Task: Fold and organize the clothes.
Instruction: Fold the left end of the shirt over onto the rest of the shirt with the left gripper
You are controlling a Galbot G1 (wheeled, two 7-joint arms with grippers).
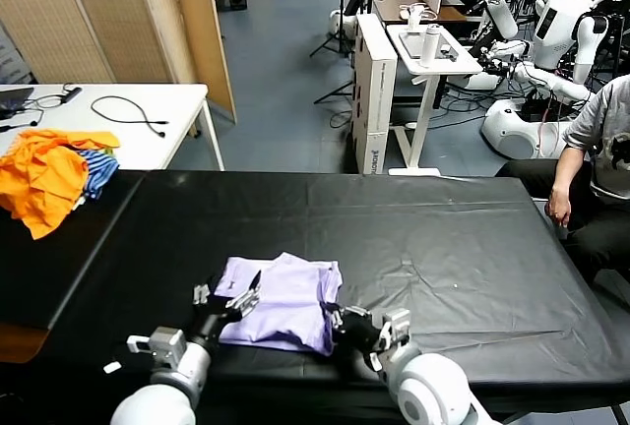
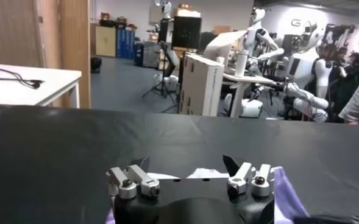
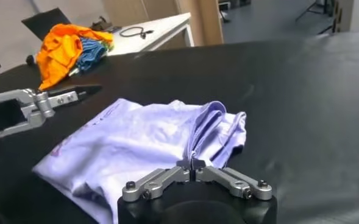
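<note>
I see the heap of orange and blue-striped garments [image 1: 51, 173] at about 10 o'clock from the centre of the head view, at the far left corner of the black table cover [image 1: 443, 248], well apart from the work. Behind it a white side table [image 1: 148, 140] carries a black cable [image 1: 133, 110]. At 3 o'clock a seated person [image 1: 591, 169] sits just off the table's right edge. White robots [image 1: 551, 41] stand parked at 1 o'clock, a white stand [image 1: 428, 61] with a bottle on it at 12 to 1 o'clock. Grey-blue floor, wooden partition panels at 11 o'clock. Nothing lies between my grippers and the shirt.

The lavender T-shirt [image 1: 285, 297] lies folded into a rough bundle at 6 o'clock, near the front edge, on the cover; its right side is bunched in layered folds [image 3: 213, 131], with a faint darker print at its left edge in the right wrist view.

My right gripper [image 3: 193, 164] is at the shirt's near right edge, fingers pinched together on the cloth fold. My left gripper [image 2: 188, 167] sits at the shirt's left edge, jaws spread wide, tips just over the fabric, gripping nothing.

The cover is wrinkled, glossy, with creases at 4 o'clock.
</note>
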